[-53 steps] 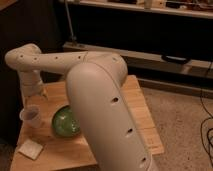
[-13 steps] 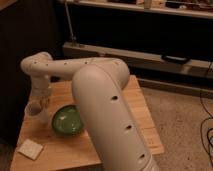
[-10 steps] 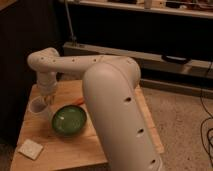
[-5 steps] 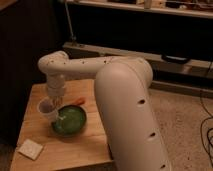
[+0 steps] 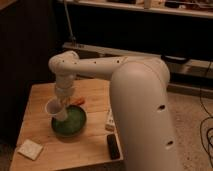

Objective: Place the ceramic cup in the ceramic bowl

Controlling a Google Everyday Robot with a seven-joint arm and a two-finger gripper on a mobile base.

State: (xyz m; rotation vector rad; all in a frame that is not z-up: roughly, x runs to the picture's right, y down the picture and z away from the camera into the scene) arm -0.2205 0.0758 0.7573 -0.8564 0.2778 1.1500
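Observation:
The ceramic cup (image 5: 53, 108), a small whitish tumbler, hangs tilted over the left part of the ceramic bowl (image 5: 70, 124), a glossy green bowl on the wooden table (image 5: 42, 97). My gripper (image 5: 62, 106) reaches down from the white arm (image 5: 100, 65) and is shut on the cup, holding it just above the bowl's left rim. The cup's lower end is over the inside of the bowl. The gripper's tips are mostly hidden behind the cup.
A flat pale square tile (image 5: 30, 149) lies at the table's front left corner. A white printed tube (image 5: 110, 120) and a black object (image 5: 113, 146) lie right of the bowl. A small orange thing (image 5: 78, 101) lies behind the bowl. My large arm covers the table's right side.
My gripper has carried the cup from the table's left side to the right, and it is now over the bowl's left rim. The bowl and tile have not moved.

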